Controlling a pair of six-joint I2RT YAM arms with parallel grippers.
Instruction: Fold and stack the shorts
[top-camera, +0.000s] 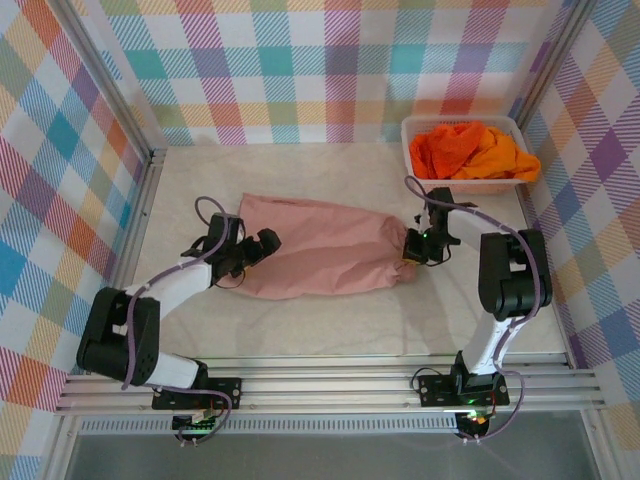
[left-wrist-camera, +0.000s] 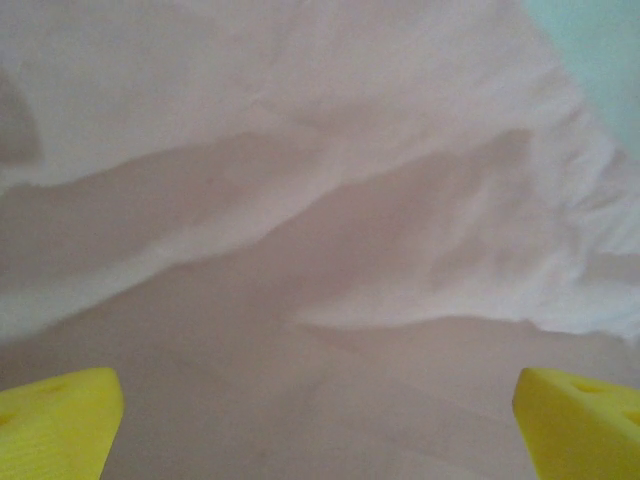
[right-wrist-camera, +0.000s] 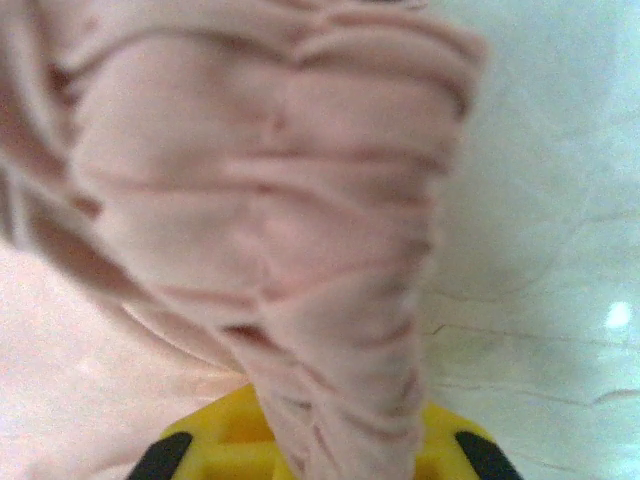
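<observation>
Two grippers are meeting the pink shorts (top-camera: 320, 255) at opposite ends. Your right gripper (top-camera: 415, 248) is clamping together on the gathered waistband. In the right wrist view the ruched band is running straight down into the yellow jaws. The pinch is therefore sitting on the thick elastic edge, which I judge a firmer hold than plain cloth would give.

Your left gripper (top-camera: 262, 243) is hanging at the leg end with its fingers (left-wrist-camera: 55, 420) wide apart, low over the cloth and gripping nothing. Whether they are touching the fabric I cannot tell. That pairing is reading as a fold setup: one end gripped and the other open to be taken, so the garment can be lifted evenly.

The pink shorts are lying lengthwise across the middle of the table (top-camera: 330, 330), waist toward the right edge and legs toward the left. They are mostly flat, with soft ridges near the legs. The orange shorts (top-camera: 450, 148) and yellow-orange shorts (top-camera: 505, 158) are sitting bunched in the basket (top-camera: 408, 150) at the far right corner, well apart from the work. I judge you are on the first garment, with no stack begun.

The table is showing a pale, smooth, faintly veined top that is catching a glint of light. Plaid walls (top-camera: 330, 60) in pastel checks are closing it in on the left, far and right sides. A metal rail (top-camera: 330, 385) is running along the near edge, where the arms' bases are sitting.
</observation>
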